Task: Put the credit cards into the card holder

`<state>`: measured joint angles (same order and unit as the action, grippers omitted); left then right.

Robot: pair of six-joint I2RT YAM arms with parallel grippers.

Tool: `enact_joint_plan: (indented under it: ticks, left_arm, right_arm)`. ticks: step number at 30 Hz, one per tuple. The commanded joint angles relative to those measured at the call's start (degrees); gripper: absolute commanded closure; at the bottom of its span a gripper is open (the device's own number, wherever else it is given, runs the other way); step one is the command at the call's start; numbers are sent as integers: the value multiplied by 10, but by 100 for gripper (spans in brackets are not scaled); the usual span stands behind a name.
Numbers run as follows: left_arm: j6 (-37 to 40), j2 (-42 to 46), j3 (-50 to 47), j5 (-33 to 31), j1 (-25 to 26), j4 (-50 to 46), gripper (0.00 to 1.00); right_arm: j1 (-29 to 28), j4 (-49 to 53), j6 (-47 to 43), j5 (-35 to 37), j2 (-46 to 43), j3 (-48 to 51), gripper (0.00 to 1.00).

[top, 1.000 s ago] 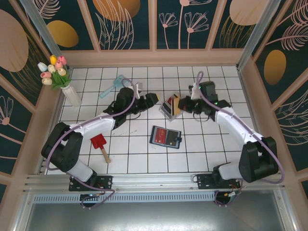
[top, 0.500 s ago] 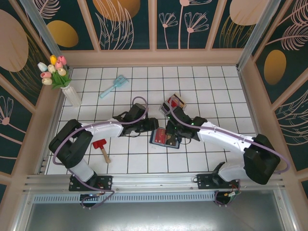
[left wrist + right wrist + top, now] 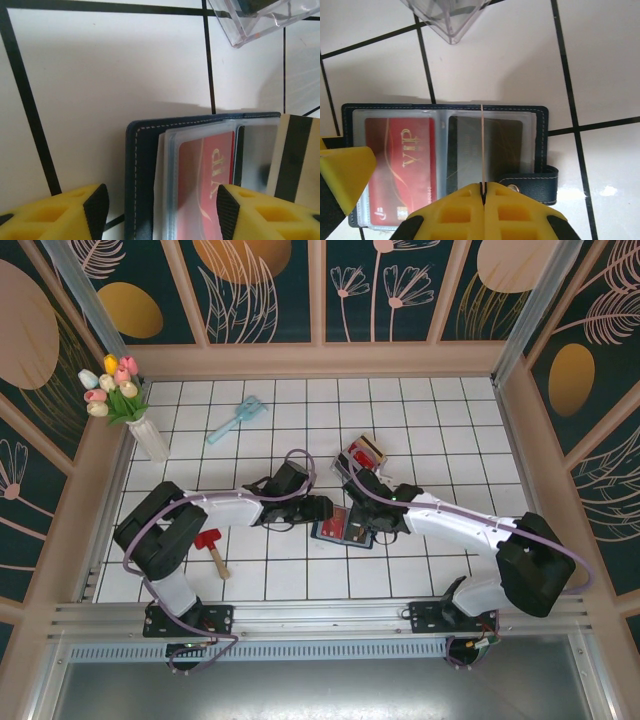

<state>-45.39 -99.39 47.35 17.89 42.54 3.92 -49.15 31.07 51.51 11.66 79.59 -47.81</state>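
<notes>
The navy card holder (image 3: 343, 527) lies open on the tiles. Its clear sleeves hold a red VIP card (image 3: 400, 170) on the left and a dark card (image 3: 492, 150) on the right, and its snap tab (image 3: 530, 182) sticks out at the right. My right gripper (image 3: 482, 187) is shut on a thin tan-gold card (image 3: 482, 145), held on edge over the dark card's sleeve. That card's striped face (image 3: 295, 160) is visible in the left wrist view. My left gripper (image 3: 161, 212) is open, its pads (image 3: 95, 210) straddling the holder's left half (image 3: 135, 175).
The grey-clear slotted rack (image 3: 362, 455) with more cards stands just behind the holder, and its corner (image 3: 447, 15) is visible. A red toy shovel (image 3: 208, 543) lies front left, a blue brush (image 3: 238, 418) at the back left, and a vase of tulips (image 3: 125, 405) in the left corner.
My right gripper came from the rack down to the open holder with the tan-gold card. My left gripper swung forward to the holder's left edge.
</notes>
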Motion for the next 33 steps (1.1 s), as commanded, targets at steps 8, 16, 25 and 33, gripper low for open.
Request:
enact_joint_plan:
  ticks: [8, 16, 25, 33]
  left_arm:
    - [16, -20, -7, 19, 4, 4, 58]
    - [18, -26, -6, 19, 4, 3, 82]
    - [15, -26, -12, 17, 4, 9, 94]
    - [13, -31, -9, 25, 4, 12, 95]
  right_arm:
    - [-5, 62, 10, 40, 3, -13, 100]
    - [1, 94, 25, 52, -21, 7, 100]
    - [29, 94, 19, 43, -57, 37, 100]
    - [41, 42, 7, 4, -65, 54, 100]
